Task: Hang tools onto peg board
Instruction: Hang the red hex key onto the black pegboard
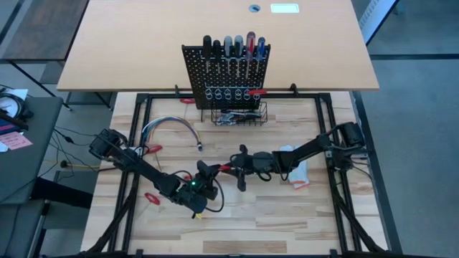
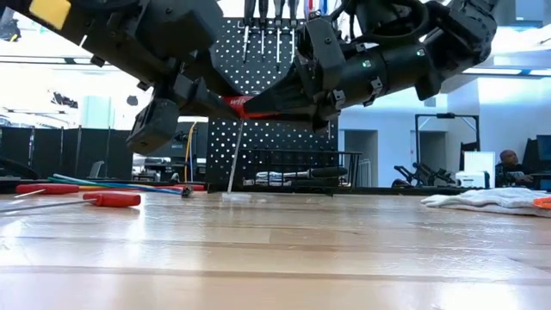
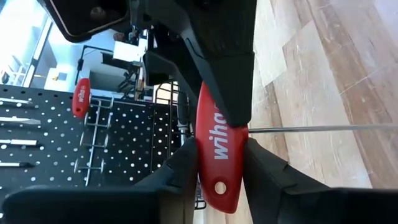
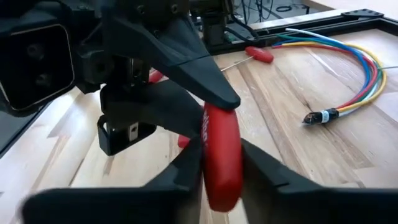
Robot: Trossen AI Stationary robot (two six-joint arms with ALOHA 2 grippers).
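Observation:
A red T-handle key point(image 1: 224, 169) hangs in mid-air over the table's middle, with its thin metal shaft point(image 2: 234, 155) pointing down; I cannot tell if its tip touches the table. My left gripper point(image 1: 214, 172) is shut on it from the left. My right gripper point(image 1: 231, 167) is shut on it from the right. The black peg board point(image 1: 226, 72) stands at the far side, with several screwdrivers point(image 1: 233, 46) in its ring holders and a wire basket point(image 1: 240, 115) at its base. My left gripper pinches the red handle's end with the hang hole point(image 3: 219, 186) between its two fingers point(image 3: 183, 165). The fingers come level from the table's left and lie along the handle. The handle is lifted clear and about level, the shaft point(image 3: 311, 129) hanging down. My right gripper pinches the handle's other end point(image 4: 221, 168) between its two fingers point(image 4: 261, 168). The fingers come level from the table's right and lie along the handle, meeting the left gripper's fingertips near the handle's middle. The handle is clear of the table.
Red-handled tools lie on the table's left point(image 1: 152, 149) and near left point(image 1: 152, 197), and one lies by the board point(image 1: 188, 100). A bundle of coloured cables point(image 1: 172, 127) curves at the far left. A white glove point(image 1: 294, 168) lies under my right arm.

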